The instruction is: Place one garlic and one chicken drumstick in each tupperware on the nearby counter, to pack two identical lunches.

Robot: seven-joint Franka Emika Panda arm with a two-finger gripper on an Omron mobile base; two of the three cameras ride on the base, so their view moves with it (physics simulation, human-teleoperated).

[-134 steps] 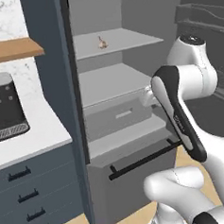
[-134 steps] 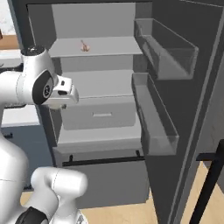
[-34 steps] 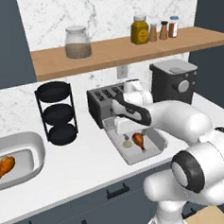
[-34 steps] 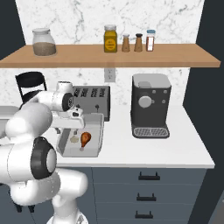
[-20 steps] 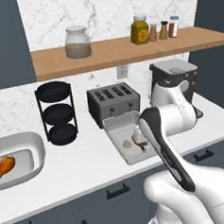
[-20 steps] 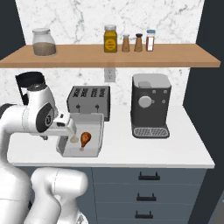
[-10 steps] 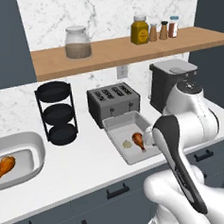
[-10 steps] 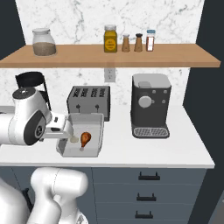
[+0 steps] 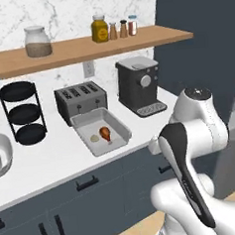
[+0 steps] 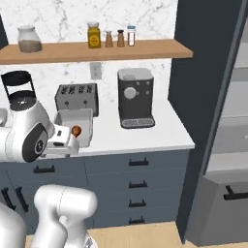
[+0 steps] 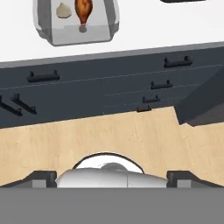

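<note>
- The claw (image 11: pixel 112 177) stands spread wide and holds nothing; in the hand view its two dark finger tips (image 11: pixel 41 178) sit far apart at the bottom corners, over a pale wooden floor (image 11: pixel 109 135).
- Beyond the floor in that view runs a row of dark blue-grey cabinets (image 11: pixel 109 94) with black handles, and above them the white counter (image 11: pixel 153 26).
- The rectangular grey tray (image 11: pixel 76 37) lies on the counter at about 11 o'clock from the claw, well apart from it.
- Inside the tray a garlic bulb (image 11: pixel 64 10) and a chicken drumstick (image 11: pixel 83 11) lie just beside each other, the drumstick's thin bone end pointing toward the claw.
- In the left base view the same tray (image 9: pixel 122 139) sits near the counter's front edge (image 9: pixel 58 163), with the garlic (image 9: pixel 94 138) at 9 o'clock of the drumstick (image 9: pixel 105 133).
- The arm's white elbow is in front of the counter, at roughly 4 o'clock from the tray.
- Just behind the tray stands a dark toaster (image 9: pixel 81 99), and at its 3 o'clock a coffee machine (image 9: pixel 138 85).
- At 9 o'clock of the toaster is a black three-tier rack (image 9: pixel 23 112), and at the picture's left edge the rim of a rounded grey dish (image 9: pixel 3 152); what it holds cannot be made out.
- Farthest back, a wooden shelf (image 9: pixel 84 44) on the marble wall carries a glass jar (image 9: pixel 36 41), a yellow jar (image 9: pixel 100 29) and small shakers (image 9: pixel 123 28).
</note>
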